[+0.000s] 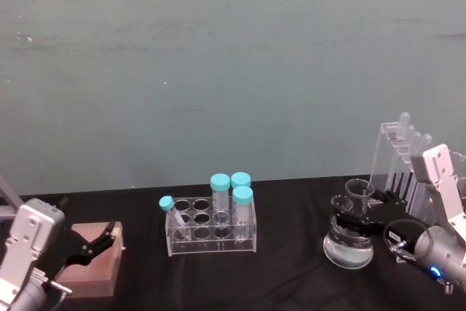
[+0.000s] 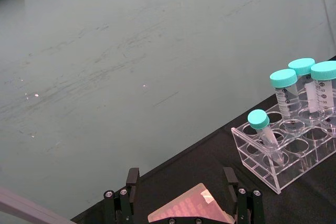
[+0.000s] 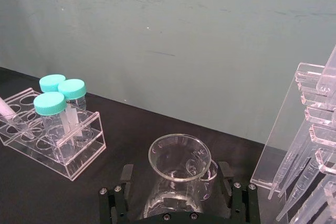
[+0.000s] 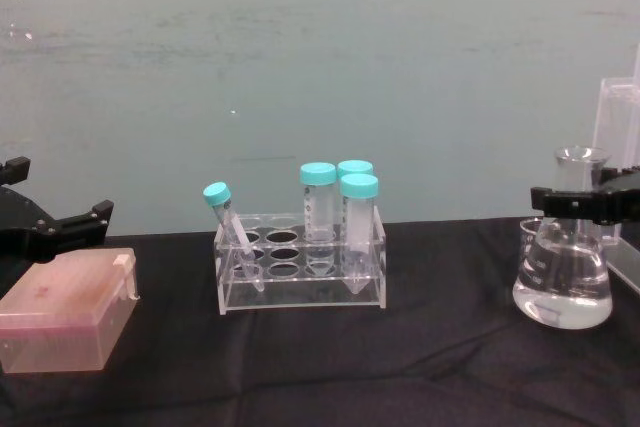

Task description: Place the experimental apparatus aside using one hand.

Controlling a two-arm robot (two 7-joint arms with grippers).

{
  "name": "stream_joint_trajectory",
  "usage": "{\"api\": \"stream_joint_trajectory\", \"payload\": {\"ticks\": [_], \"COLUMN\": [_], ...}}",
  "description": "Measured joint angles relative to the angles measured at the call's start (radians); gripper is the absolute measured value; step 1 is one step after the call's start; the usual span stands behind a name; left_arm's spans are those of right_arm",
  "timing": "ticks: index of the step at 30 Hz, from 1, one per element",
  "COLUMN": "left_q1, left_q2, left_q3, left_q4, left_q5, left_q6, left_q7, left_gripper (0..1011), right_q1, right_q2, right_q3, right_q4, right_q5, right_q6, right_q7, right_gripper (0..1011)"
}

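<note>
The conical flask point(image 1: 349, 242) stands at the lower right of the head view, on the black tabletop point(image 1: 284, 274). It has clear liquid in its round bottom. Just behind it stands the tall acrylic stand point(image 1: 397, 165) with pipettes.

The right end effector point(image 1: 358, 218) is at the flask's neck, with one black finger on each side of it. In the right wrist view the fingers point(image 3: 229, 182) sit by the neck, just under the wide lip. They are wide open, with a gap between each finger and the glass, so they do not press it yet.

The flask is glass, so it is hard, smooth and easy to break. The liquid makes the bottom heavy, and it can slosh. The neck is thin and slippery, yet the wide lip above may stop it from sliding down out of the fingers. So the neck looks like a good place to hold. A slow, level move would keep the liquid in. The acrylic stand is very near, so a bump is a risk.

The left end effector point(image 1: 93, 242) waits at the lower left, spread wide over a pink box point(image 1: 91, 260). A clear rack point(image 1: 212, 232) of teal-capped tubes stands in the middle.
</note>
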Motion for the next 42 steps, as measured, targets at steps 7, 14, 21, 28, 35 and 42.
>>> {"api": "stream_joint_trajectory", "payload": {"ticks": [7,14,21,28,35,42], "left_q1": [0.000,0.000,0.000,0.000,0.000,0.000], "left_q2": [0.000,0.000,0.000,0.000,0.000,0.000], "left_q3": [0.000,0.000,0.000,0.000,0.000,0.000], "left_q4": [0.000,0.000,0.000,0.000,0.000,0.000], "left_q5": [0.000,0.000,0.000,0.000,0.000,0.000], "left_q6": [0.000,0.000,0.000,0.000,0.000,0.000], "left_q7": [0.000,0.000,0.000,0.000,0.000,0.000], "left_gripper": [1000,1000,1000,1000,1000,1000], "right_q1": [-0.018,-0.043,-0.077,-0.111,-0.149,-0.179], "right_q2": [0.003,0.009,0.021,0.036,0.057,0.074], "right_q3": [0.006,0.020,0.034,0.048,0.065,0.082], "right_q4": [-0.029,-0.069,-0.118,-0.168,-0.220,-0.253], "right_q5": [-0.007,-0.007,0.002,0.016,0.030,0.044], "right_q6": [0.006,0.016,0.028,0.045,0.062,0.080], "right_q7": [-0.009,-0.016,-0.018,-0.017,-0.021,-0.028], "right_gripper": [1000,1000,1000,1000,1000,1000]}}
